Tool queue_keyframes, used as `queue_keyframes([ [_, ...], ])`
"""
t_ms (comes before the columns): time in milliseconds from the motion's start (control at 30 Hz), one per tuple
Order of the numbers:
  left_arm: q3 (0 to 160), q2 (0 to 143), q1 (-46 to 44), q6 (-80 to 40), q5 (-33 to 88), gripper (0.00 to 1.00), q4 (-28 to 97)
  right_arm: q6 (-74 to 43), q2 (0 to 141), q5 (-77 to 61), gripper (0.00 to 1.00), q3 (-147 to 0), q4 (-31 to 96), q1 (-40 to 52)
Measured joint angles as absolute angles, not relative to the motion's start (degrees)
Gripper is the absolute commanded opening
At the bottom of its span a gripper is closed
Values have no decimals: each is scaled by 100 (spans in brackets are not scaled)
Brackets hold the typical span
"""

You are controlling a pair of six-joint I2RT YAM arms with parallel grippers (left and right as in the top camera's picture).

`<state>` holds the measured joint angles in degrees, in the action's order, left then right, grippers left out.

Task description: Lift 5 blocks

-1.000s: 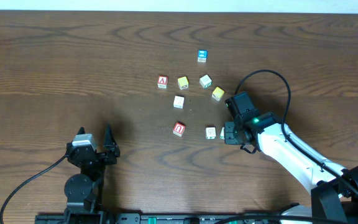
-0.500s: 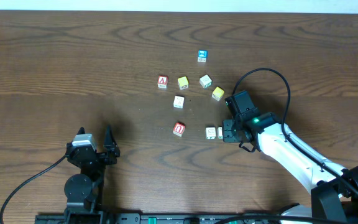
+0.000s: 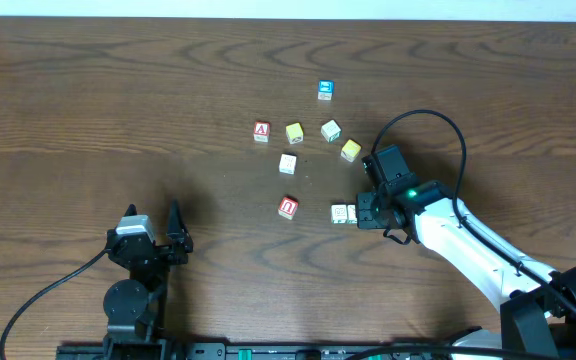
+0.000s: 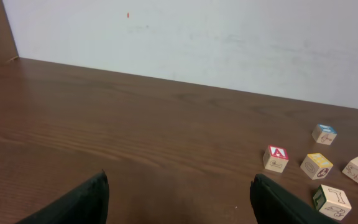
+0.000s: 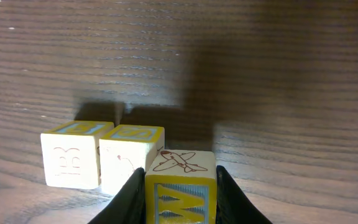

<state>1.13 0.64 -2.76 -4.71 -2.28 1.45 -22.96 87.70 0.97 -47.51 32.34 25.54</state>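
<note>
In the right wrist view my right gripper [image 5: 179, 175] is shut on a yellow-faced block [image 5: 180, 198] with a plane drawn on top. Just left of it two cream blocks [image 5: 71, 157] [image 5: 129, 155] stand side by side on the table. From overhead the right gripper [image 3: 362, 212] sits beside a cream block [image 3: 339, 213]. To the left is the red U block [image 3: 287, 207]. Farther back lie a white block [image 3: 287, 163], two yellow blocks [image 3: 294, 132] [image 3: 350, 150] and a cream block [image 3: 330, 130]. My left gripper [image 3: 153, 212] [image 4: 179, 180] stands open and empty at the near left.
A red block marked A [image 3: 261, 131] [image 4: 276, 157] and a blue-faced block [image 3: 325, 90] [image 4: 324, 133] lie at the back of the group. A white wall [image 4: 197, 43] closes the table's far edge. The right arm's black cable [image 3: 438, 120] loops above its wrist.
The right gripper has slid a little to the left with its block, closing the gap to the cream block. The left arm has not moved.
</note>
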Motion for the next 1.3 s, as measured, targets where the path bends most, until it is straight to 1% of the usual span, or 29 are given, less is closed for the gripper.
queue_keyframes([
  [200,113,64,-276,-471,-228,73,145,-2294,8770,-69,9,-4748,3177,2554],
  [367,113,64,-276,-471,-228,73,145,-2294,8770,-89,11,-4748,3183,2554],
  [733,113,64,-276,-471,-228,73,143,-2292,8770,502,12,-4748,3232,2554],
  [800,113,64,-276,-471,-228,73,145,-2292,8770,532,14,-4740,3210,2554],
  [900,113,64,-276,-471,-228,73,143,-2292,8774,582,19,-4633,3055,2554],
  [1100,113,64,-276,-471,-228,73,145,-2292,8864,596,19,-4458,2928,2554],
  [1167,113,64,-276,-471,-228,73,145,-2292,8864,596,23,-4456,2921,2554],
  [1267,113,64,-276,-471,-228,73,145,-2283,8864,598,35,-4456,2917,2554],
  [1300,113,64,-276,-471,-228,73,145,-2296,8864,602,37,-4456,2912,2554],
])
